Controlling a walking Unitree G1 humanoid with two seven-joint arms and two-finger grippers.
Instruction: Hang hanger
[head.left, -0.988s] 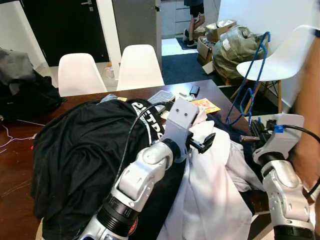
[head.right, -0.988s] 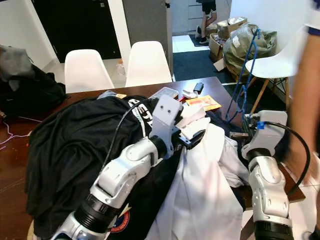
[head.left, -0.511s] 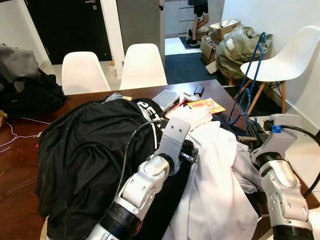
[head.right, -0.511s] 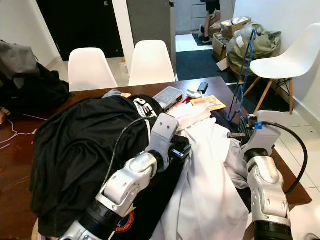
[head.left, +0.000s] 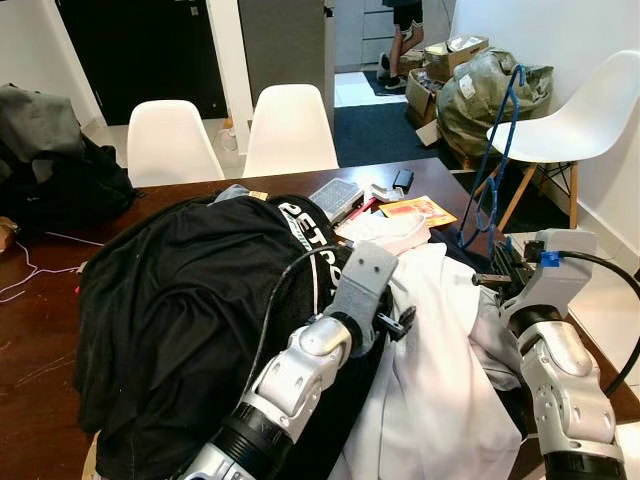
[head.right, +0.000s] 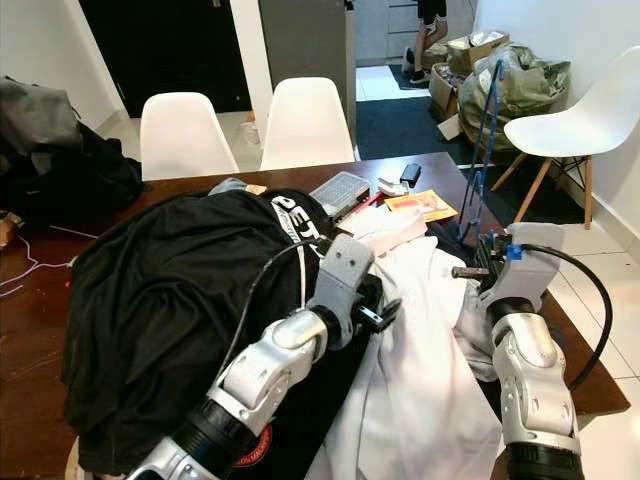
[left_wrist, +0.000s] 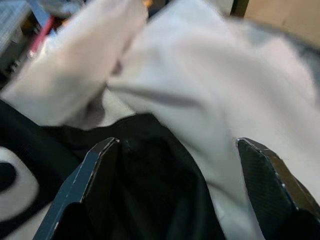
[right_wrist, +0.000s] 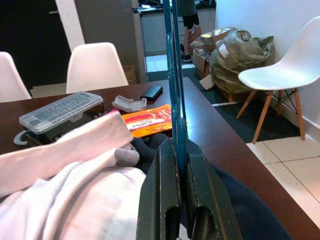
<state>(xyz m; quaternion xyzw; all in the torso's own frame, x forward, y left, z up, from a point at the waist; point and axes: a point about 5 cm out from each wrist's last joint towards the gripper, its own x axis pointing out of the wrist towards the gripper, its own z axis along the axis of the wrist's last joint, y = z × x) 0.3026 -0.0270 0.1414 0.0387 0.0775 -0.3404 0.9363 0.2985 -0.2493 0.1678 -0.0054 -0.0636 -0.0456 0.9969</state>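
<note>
Standing upright — thin blue hanger (head.left: 497, 150)

Bright, even daylight, soft shadows; head views sharp, the left wrist view blurred (close cloth out of focus).

Silver jointed arms, black forearm cuffs, grey wrist housings, black cables, blue tag on right wrist

A blue hanger (head.left: 497, 150) stands in the right gripper. The worktop (head.left: 35, 300) is dark reddish-brown. At its nine o'clock lies a black garment (head.left: 190, 300) with white lettering; at three o'clock, a plain white garment (head.left: 440, 370). An orange packet (right_wrist: 148, 119) lies at twelve.
</note>
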